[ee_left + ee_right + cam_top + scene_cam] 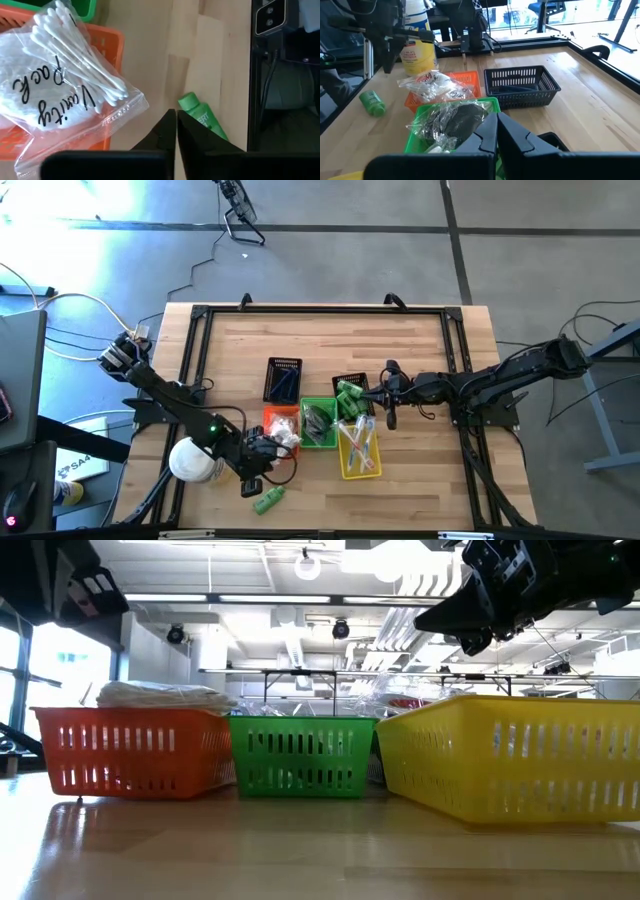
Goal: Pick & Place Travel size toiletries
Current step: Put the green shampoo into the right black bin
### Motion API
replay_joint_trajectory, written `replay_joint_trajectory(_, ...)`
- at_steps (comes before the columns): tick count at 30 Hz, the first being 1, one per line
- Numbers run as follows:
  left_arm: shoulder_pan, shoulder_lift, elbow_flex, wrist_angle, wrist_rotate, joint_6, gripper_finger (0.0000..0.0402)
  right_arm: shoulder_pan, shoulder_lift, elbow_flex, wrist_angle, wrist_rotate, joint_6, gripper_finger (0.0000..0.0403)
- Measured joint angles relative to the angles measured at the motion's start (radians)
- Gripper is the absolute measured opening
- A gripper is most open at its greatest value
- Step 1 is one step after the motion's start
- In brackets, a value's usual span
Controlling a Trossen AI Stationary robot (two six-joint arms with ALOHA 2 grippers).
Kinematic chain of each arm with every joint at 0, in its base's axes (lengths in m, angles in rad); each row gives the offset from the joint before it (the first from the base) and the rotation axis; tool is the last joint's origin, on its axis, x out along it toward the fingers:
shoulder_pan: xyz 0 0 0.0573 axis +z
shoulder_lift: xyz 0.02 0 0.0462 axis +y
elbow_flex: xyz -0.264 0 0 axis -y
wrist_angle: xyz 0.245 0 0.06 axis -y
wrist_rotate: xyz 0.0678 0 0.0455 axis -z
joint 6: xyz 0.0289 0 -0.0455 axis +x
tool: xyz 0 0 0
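Left gripper [254,483] sits low over the near edge of the table, fingers [167,131] pressed together, holding nothing. Just beside it a green tube [267,500] lies flat on the bare wood, by the table's front edge, not in any basket. Orange basket [281,423] next to the gripper holds a clear bag of cotton swabs [75,90] marked "Vanity Pack", bag hanging over the rim. Green basket [318,406] has a clear-wrapped dark piece [460,120] in it. Yellow basket [359,471] holds slim wrapped sticks [358,442]. Two black baskets: one [283,364] behind the orange, one [352,383] with green tubes [349,400] by the right arm. Right gripper [390,418] hovers by the black basket with green tubes, fingers closed, empty. Round white-and-yellow container [193,461] stands beside the left arm.
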Motion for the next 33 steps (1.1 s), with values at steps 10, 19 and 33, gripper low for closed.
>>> replay_joint_trajectory(10, 0.000, 0.000, 0.000, -0.055, 0.004, 0.001, 0.0151, 0.000, 0.000, 0.000, 0.028, 0.004, 0.001, 0.0003)
replay_joint_trajectory(19, 0.000, 0.000, 0.000, -0.097, 0.003, 0.001, 0.0306, 0.000, 0.000, 0.000, 0.036, 0.004, 0.001, 0.0003)
replay_joint_trajectory(33, 0.000, 0.000, 0.000, -0.098, 0.003, -0.024, 0.0352, 0.000, 0.000, 0.000, 0.036, 0.031, 0.002, 0.0003)
